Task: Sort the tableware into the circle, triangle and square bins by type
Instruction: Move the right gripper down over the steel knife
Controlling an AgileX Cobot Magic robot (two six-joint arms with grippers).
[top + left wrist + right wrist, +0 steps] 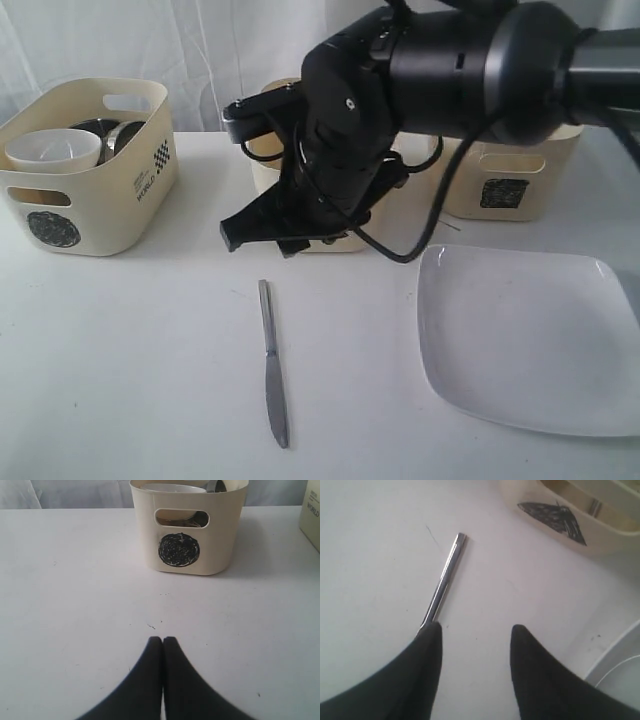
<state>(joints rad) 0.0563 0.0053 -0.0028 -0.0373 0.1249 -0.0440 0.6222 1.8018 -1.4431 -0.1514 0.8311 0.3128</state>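
A steel knife [272, 360] lies alone on the white table, handle toward the bins. My right gripper [265, 238] hangs open above the handle end, in front of the middle bin [268, 170]. In the right wrist view the knife handle [445, 580] runs out from under one fingertip, and the gap of the right gripper [476, 630] holds nothing. The large white square plate [525, 335] lies at the right. A white bowl [55, 150] and steel ware [112, 135] sit in the circle bin [95, 215]. My left gripper [162, 641] is shut and empty, low over the table, facing the circle bin [189, 555].
The square-marked bin [505, 190] stands at the back right, partly behind my right arm. The triangle-marked bin [560, 517] is close beyond the knife handle. The plate's rim [620, 662] lies just beside the right fingers. A white curtain closes the back.
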